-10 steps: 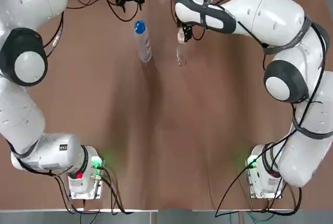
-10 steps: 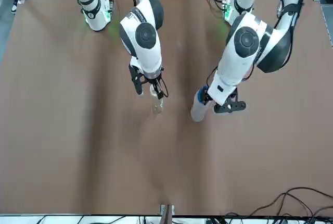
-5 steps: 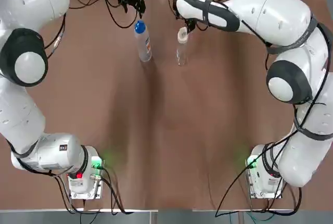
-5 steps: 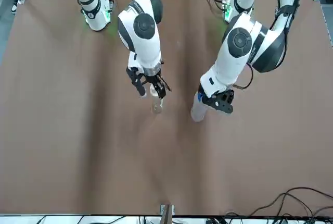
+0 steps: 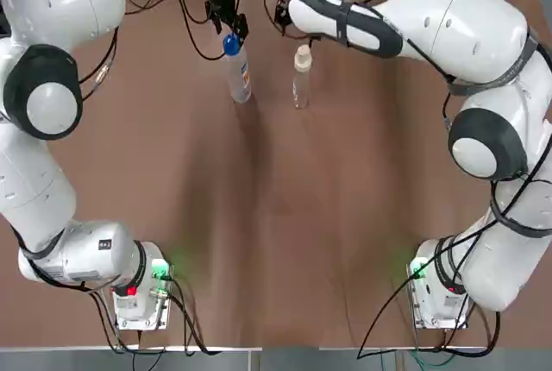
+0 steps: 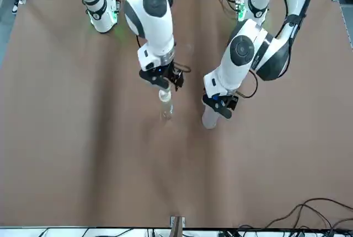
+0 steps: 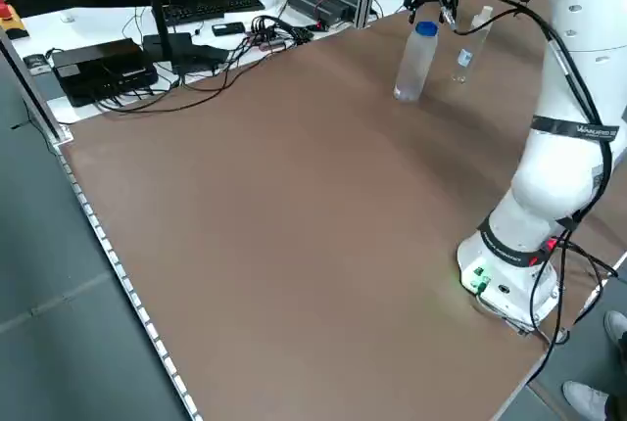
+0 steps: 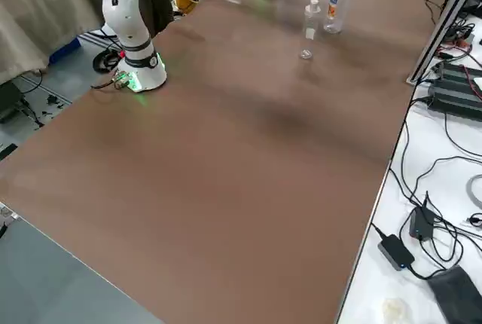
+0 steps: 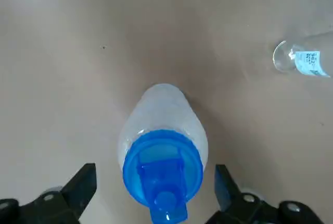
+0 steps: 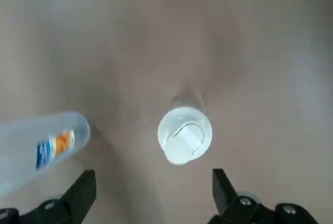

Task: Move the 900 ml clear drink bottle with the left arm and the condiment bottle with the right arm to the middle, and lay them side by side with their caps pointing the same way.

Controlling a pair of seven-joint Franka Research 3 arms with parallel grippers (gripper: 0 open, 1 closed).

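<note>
From overhead, my left gripper (image 5: 228, 26) hangs over the far middle of the table (image 5: 276, 216), right above the blue cap (image 5: 231, 43) of the clear drink bottle (image 5: 239, 73). My right gripper (image 5: 289, 17) hangs just to its right, a little beyond the pale cap (image 5: 302, 57) of the condiment bottle (image 5: 300, 86). Both bottles stand upright, near each other but apart, with the drink bottle on the left.

The front camera shows the right gripper above the condiment bottle's cap and the left gripper against the top of the drink bottle. I cannot tell from here whether either touches.

On the left wrist camera the fingers (image 9: 83, 185) are spread wide and grip nothing. The blue cap sits between them with a gap on each side.

On the right wrist camera the fingers (image 10: 83, 187) are also spread wide and grip nothing. The pale cap shows just past the fingertips rather than between them, and the drink bottle lies off to one side.

Both side cameras show the two bottles standing at the table's far end, below the grippers.
</note>
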